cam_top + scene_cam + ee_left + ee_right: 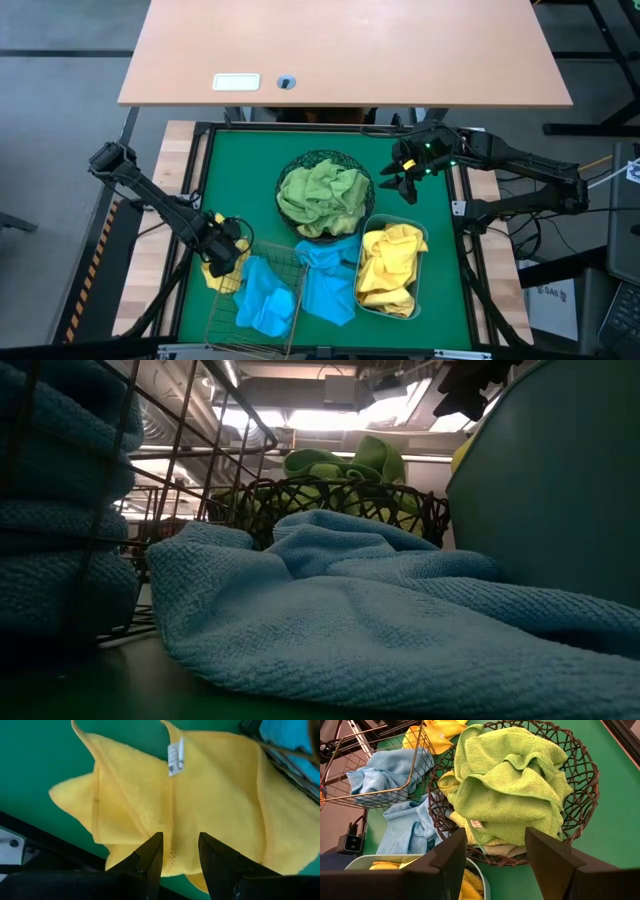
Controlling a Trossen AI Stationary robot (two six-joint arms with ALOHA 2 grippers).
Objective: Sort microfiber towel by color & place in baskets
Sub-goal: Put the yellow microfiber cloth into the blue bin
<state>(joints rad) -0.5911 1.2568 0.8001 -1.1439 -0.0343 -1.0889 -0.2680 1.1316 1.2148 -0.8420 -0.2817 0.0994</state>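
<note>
A wooden desk [400, 50] with a white label [236, 82] stands beyond the green mat [240, 170].

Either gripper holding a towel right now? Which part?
No. The left gripper is open over the yellow towel, not closed on it. The right gripper is open and empty above the black wire bowl.

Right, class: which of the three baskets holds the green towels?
The round black wire-mesh bowl, at the mat's middle. It holds green towels; the copper wire basket holds blue ones and the plastic tub yellow ones.
</note>
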